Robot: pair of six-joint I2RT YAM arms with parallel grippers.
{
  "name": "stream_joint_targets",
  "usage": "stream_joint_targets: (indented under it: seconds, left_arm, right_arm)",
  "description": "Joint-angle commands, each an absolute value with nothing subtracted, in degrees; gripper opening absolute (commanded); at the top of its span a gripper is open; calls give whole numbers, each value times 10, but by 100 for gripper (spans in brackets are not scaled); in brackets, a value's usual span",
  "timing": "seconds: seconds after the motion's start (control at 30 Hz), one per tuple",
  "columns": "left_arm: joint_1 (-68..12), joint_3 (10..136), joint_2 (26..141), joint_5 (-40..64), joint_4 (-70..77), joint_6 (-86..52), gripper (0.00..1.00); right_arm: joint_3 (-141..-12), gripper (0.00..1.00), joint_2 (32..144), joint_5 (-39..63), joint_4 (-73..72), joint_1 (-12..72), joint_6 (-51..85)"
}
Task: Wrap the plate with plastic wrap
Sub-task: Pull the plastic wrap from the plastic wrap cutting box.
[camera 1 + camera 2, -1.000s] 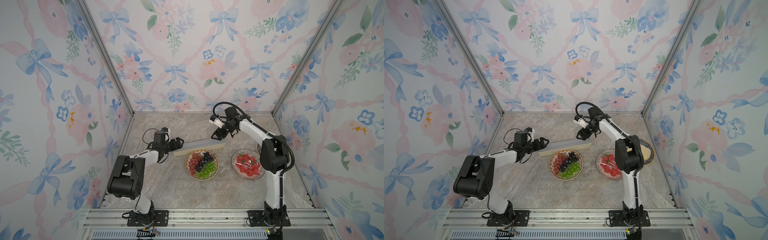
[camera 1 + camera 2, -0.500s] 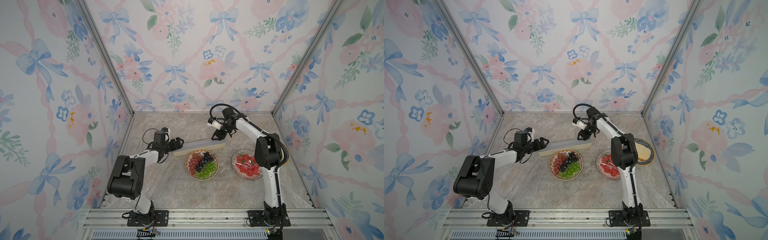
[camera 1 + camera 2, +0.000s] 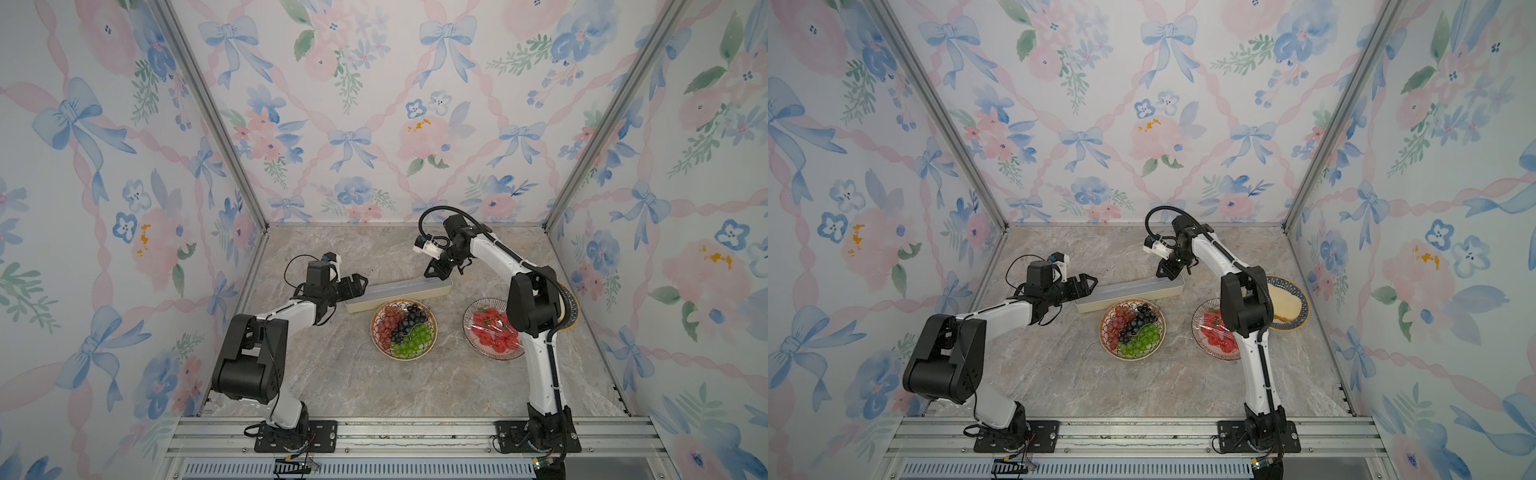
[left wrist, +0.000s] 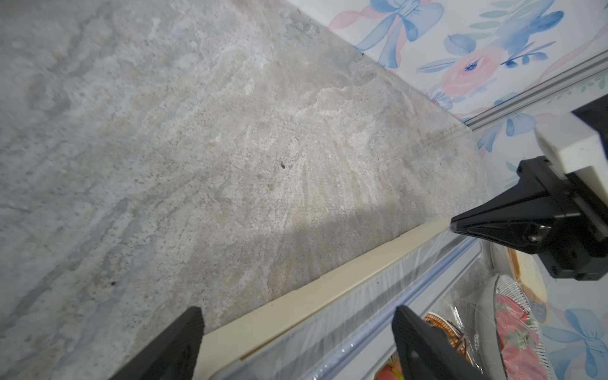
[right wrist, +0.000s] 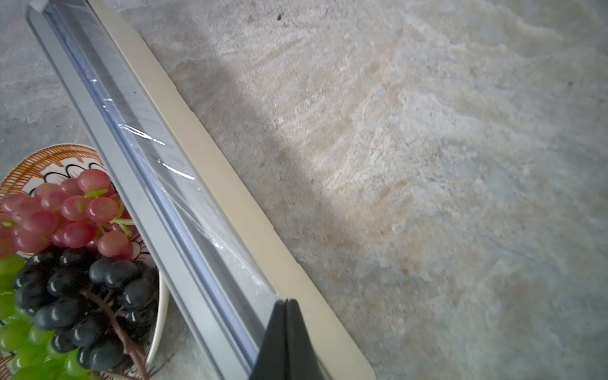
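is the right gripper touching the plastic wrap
Touching. In the right wrist view the right gripper is shut, its tips meeting on the edge of the plastic wrap that lies along the top of the box.

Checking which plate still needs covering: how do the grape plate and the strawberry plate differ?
The grape plate is bare; the strawberry plate has glossy plastic wrap over its fruit. The grape plate has an orange patterned rim; the strawberry plate's rim is dark-lined. The grape plate lies right beside the box; the strawberry plate lies apart from it. Both are round and hold fruit.
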State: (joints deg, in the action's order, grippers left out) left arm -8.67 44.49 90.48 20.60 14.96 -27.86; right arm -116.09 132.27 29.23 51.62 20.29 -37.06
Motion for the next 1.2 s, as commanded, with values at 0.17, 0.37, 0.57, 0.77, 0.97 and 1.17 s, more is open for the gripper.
stream_joint_targets:
  seconds: [0.17,0.37,0.57,0.77,0.97,1.17]
  left_arm:
    - [-133,488,856,205,151,-135,90]
    - [-193,516,886,239,150,-13,89]
    - [-225,573,957,227,129,49,89]
    - [-245,653,1037,234,90,79,88]
    - [-258,706,1095,216,65,92,85]
    - [-259,734,1126,178,48,105,79]
  right_arm:
    - [-1022,0,1190,303,335,191,-292]
    - [-969,0,1159,287,273,190,-273]
    - [-966,0,1154,279,275,191,-272]
    - [-975,0,1157,275,287,190,-273]
    - [-975,0,1157,271,293,190,-273]
    - [-976,0,1158,269,300,191,-274]
